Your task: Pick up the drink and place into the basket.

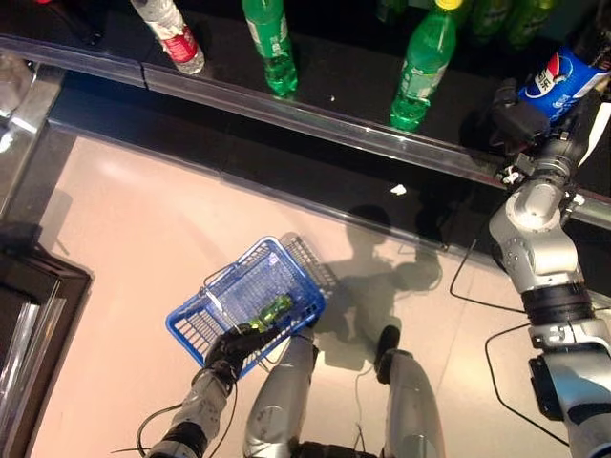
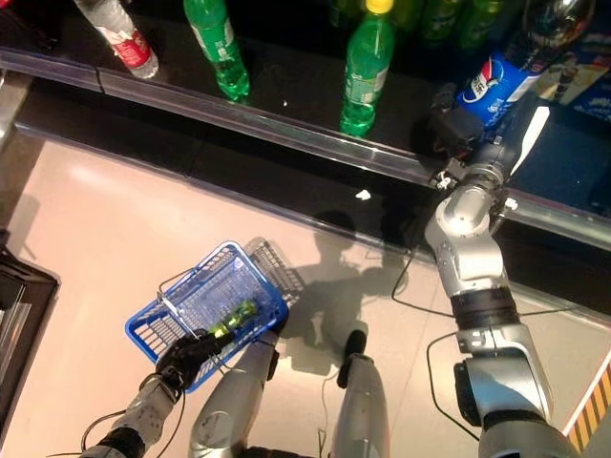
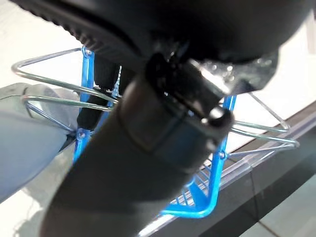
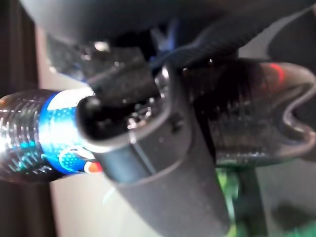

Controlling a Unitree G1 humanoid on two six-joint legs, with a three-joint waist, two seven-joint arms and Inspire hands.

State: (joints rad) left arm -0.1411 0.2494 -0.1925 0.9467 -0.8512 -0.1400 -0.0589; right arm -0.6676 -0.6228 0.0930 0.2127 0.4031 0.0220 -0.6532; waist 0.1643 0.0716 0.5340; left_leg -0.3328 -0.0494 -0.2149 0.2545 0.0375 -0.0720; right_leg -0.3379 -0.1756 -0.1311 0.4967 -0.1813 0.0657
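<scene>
A dark cola bottle [image 1: 558, 78] with a blue label stands tilted at the right end of the black shelf. My right hand [image 1: 518, 119] is raised to it, and in the right wrist view its thumb [image 4: 148, 148] and fingers curl round the cola bottle [image 4: 44, 131]. Low on the left, my left hand [image 1: 237, 348] is shut on the wire handles of a blue basket [image 1: 220, 281], which hangs above the pale floor. A small green bottle [image 1: 274, 310] lies inside it. The left wrist view shows the blue basket [image 3: 217, 163] and its wire handles past the hand [image 3: 148, 148].
Two green soda bottles [image 1: 270, 43] [image 1: 422, 67] and a clear bottle with a red label [image 1: 172, 33] stand on the shelf, more green ones behind. The shelf's metal front edge [image 1: 315, 114] runs across. A dark cabinet [image 1: 29, 315] stands at the left.
</scene>
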